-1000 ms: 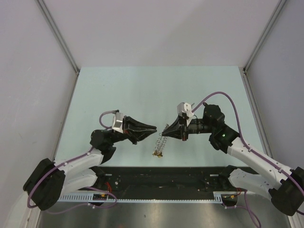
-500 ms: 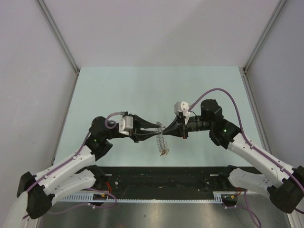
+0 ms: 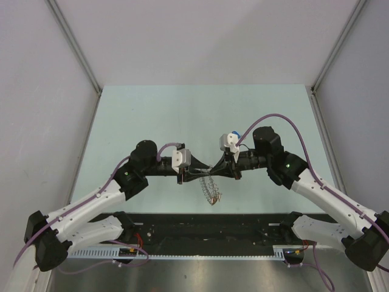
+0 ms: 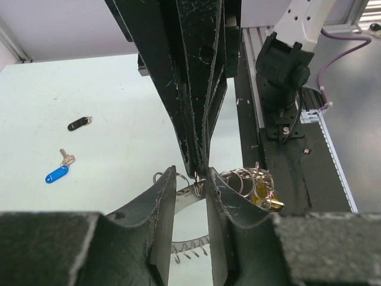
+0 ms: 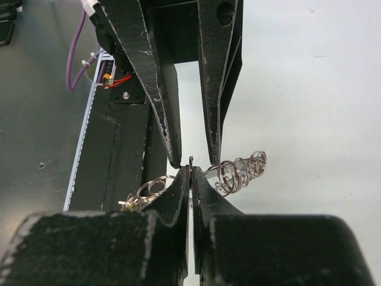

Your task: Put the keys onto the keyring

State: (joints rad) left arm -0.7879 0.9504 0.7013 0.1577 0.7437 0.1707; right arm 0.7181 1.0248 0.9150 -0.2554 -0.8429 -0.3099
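Observation:
The keyring [image 3: 212, 190] hangs above the table between my two grippers, its coiled wire loops [image 5: 239, 173] trailing down. My right gripper [image 5: 190, 171] is shut on one thin loop of it. My left gripper [image 4: 191, 174] faces it tip to tip and is open, its fingertips [image 5: 174, 159] straddling that pinched loop. In the top view the left gripper [image 3: 203, 173] and right gripper [image 3: 216, 170] meet at mid-table. A yellow key [image 4: 265, 196] hangs among the keyring's loops. A blue key [image 4: 58, 174] and a black key [image 4: 78, 124] lie loose on the table.
The pale green table [image 3: 152, 115] is walled by grey panels on three sides. A black base plate [image 3: 206, 222] with the arm mounts and a white cable rail [image 3: 200, 255] runs along the near edge. Purple cables loop over both wrists.
My left arm has swung right until its fingertips reach the keyring, and its jaws have opened. The right gripper has shifted slightly with the keyring, still shut.

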